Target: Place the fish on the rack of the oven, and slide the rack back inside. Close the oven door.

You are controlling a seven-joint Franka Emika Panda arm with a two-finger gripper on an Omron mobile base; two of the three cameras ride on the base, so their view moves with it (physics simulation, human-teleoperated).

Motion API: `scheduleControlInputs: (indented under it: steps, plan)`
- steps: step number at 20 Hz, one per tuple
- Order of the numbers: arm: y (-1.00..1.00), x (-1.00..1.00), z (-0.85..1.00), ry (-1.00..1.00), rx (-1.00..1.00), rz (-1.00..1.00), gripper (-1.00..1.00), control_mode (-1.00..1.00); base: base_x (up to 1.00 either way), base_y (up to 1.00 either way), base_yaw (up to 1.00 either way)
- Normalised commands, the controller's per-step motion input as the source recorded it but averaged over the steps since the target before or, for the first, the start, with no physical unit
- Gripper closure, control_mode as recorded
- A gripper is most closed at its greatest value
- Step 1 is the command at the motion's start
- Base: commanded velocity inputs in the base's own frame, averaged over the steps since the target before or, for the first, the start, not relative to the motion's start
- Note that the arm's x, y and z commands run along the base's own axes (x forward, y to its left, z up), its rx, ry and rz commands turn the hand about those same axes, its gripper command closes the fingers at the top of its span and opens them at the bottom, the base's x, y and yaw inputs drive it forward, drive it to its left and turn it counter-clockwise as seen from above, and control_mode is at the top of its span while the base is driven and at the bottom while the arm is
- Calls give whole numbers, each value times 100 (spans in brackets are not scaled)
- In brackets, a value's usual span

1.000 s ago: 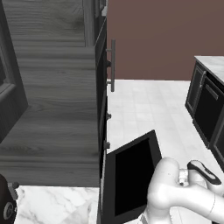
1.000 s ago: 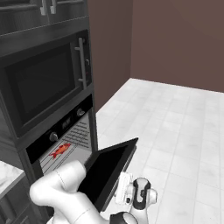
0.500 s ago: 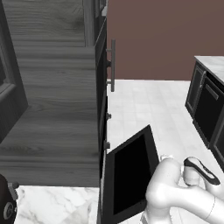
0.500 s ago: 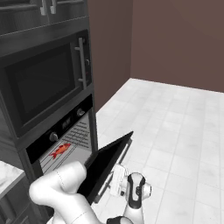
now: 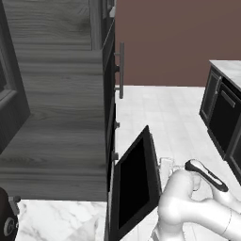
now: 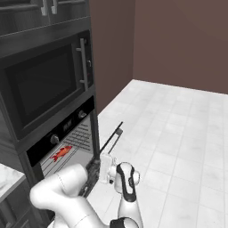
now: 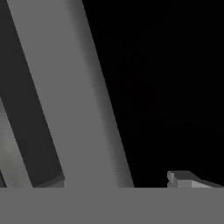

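The red-orange fish [image 6: 61, 153] lies on the wire rack [image 6: 82, 136] inside the dark cavity of the oven [image 6: 67, 129]. The black oven door [image 5: 135, 188] stands steeply tilted, roughly halfway up, and looks nearly edge-on in the right base view [image 6: 106, 147]. My gripper [image 6: 106, 168] presses against the door's outer face at its grey bar handle [image 6: 116, 132]. From the left it shows beside the door's upper edge [image 5: 167, 167]. In the hand view the handle [image 7: 74, 96] crosses the black window close up. One fingertip [image 7: 181, 178] stands apart from it, with the jaws open.
Tall grey wood-grain cabinetry [image 5: 56, 117] surrounds the oven. Above it sits a second built-in appliance [image 6: 40, 89] with a vertical bar handle. Dark cabinets under a white counter [image 5: 221, 108] stand to the right. White tiled floor [image 6: 178, 124] stretches in front.
The oven door has swung upward from a shallow tilt to a steep one. My gripper has followed it, rising and moving in toward the oven.
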Motion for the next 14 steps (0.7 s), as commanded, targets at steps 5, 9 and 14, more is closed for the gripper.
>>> scheduleControlInputs:
  steps: [5, 9, 14]
  plan:
    - [100, 73, 100, -38, 17, 34, -100, -100, 0, 0, 0]
    - [100, 75, 95, -39, 14, 32, -100, -100, 0, 0, 0]
    - [100, 75, 78, -38, 10, 31, -100, -100, 0, 0, 0]
